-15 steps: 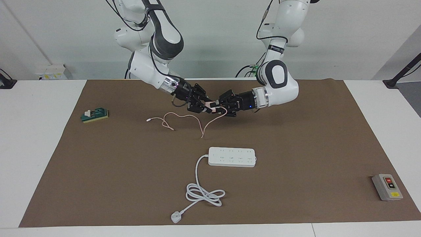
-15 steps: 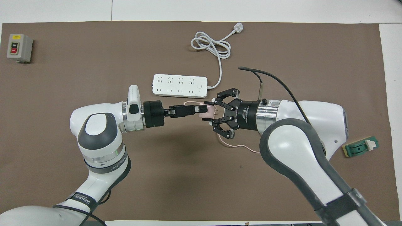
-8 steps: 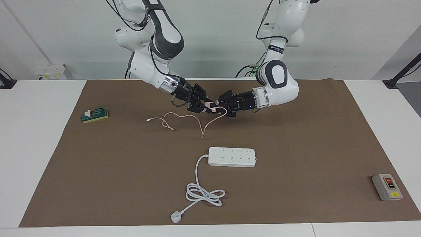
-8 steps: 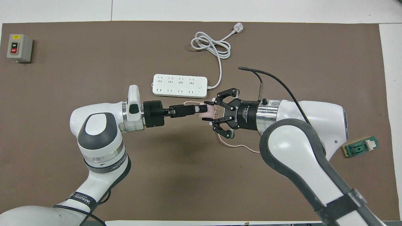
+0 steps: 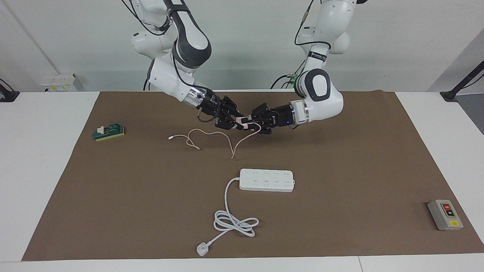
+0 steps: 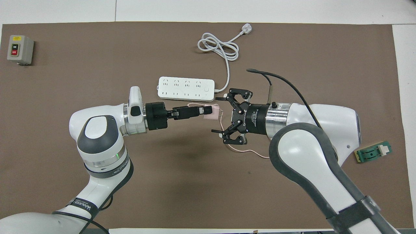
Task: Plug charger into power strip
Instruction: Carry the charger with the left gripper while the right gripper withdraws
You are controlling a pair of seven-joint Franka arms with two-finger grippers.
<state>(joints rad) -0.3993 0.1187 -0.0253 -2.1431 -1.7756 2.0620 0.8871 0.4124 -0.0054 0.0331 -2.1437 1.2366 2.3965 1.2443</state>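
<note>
Left gripper (image 6: 208, 110) clamped on pink charger (image 6: 212, 113) above the mat, right gripper (image 6: 223, 115) beside it, fingers spread apart, white power strip (image 6: 186, 88) lying farther out

Setting: robotics laboratory. Evidence: two white robot arms (image 5: 177, 41) mounted at a white table (image 5: 41, 158) under a brown mat (image 5: 340, 170); bare pale wall; test items laid well apart, including a grey switch box (image 5: 445, 214).
</note>
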